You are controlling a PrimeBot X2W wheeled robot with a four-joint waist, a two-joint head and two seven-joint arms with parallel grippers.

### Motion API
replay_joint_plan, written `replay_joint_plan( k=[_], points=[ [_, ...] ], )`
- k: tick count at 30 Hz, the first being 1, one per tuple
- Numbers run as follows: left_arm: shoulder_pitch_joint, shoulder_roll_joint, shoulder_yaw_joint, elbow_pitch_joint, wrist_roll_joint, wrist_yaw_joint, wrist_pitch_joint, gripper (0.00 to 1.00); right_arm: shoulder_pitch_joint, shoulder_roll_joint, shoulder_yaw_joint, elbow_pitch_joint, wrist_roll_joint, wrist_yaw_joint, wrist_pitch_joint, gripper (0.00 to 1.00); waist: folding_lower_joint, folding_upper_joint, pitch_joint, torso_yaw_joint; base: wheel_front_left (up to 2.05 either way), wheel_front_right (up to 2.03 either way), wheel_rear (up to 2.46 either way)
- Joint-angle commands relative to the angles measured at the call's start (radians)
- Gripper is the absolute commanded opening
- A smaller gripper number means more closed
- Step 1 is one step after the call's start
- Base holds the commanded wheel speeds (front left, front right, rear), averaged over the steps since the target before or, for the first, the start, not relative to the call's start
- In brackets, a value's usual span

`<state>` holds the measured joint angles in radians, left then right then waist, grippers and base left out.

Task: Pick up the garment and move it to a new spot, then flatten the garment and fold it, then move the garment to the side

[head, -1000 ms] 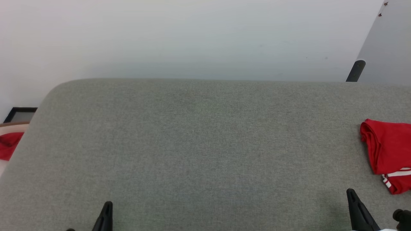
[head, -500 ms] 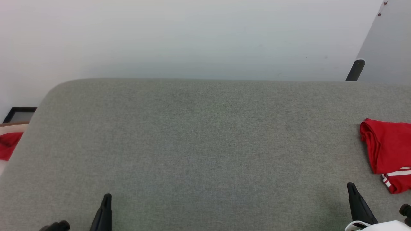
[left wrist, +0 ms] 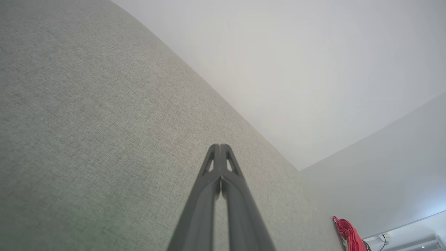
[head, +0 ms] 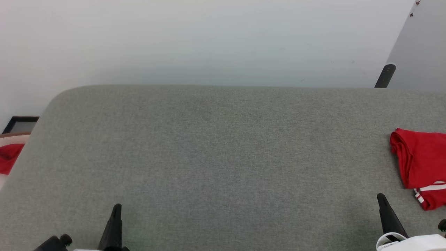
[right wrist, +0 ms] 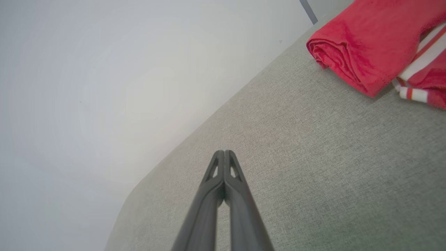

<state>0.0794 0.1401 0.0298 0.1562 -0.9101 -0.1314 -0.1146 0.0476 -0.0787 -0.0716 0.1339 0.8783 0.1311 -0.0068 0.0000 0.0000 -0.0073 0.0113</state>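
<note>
Head view: garment [head: 420,162] lies folded at the tabletop's [head: 223,157] right edge. Left claw [head: 116,207] and right claw [head: 381,197] sit at its near edge, both pinched shut and holding nothing. A red scrap [head: 8,158] lies past its left edge.
Left wrist view: the garment [left wrist: 348,233] is just a tiny red bit at the tabletop's far end.
Right wrist view: close up, this view shows stacked folds and striped trim.
Feel: probably soft, light and floppy.
Hold: best to pinch the thick folded edge, all layers.
</note>
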Motion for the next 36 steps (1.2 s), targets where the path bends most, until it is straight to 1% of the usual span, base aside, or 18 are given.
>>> replay_joint_plan(
  k=[1,15,36],
  points=[
    [-0.026,0.003,0.006,-0.005,-0.035,0.001,0.007,0.0,-0.03,0.0,-0.006,-0.005,0.038,0.0,0.007,0.0,0.0,0.0,0.0,0.0,0.0,0.0,0.0],
    [-0.063,-0.014,0.018,0.015,-0.188,0.001,0.051,0.0,-0.059,0.006,-0.014,0.02,0.192,0.0,0.032,0.0,0.0,0.0,0.002,-0.002,0.0,0.0,0.0],
    [-0.108,-0.034,0.034,0.039,-0.372,0.001,0.107,0.0,-0.094,0.013,-0.024,0.052,0.38,0.0,0.063,0.0,0.0,0.0,0.004,-0.005,0.0,0.0,0.0]
  ],
)
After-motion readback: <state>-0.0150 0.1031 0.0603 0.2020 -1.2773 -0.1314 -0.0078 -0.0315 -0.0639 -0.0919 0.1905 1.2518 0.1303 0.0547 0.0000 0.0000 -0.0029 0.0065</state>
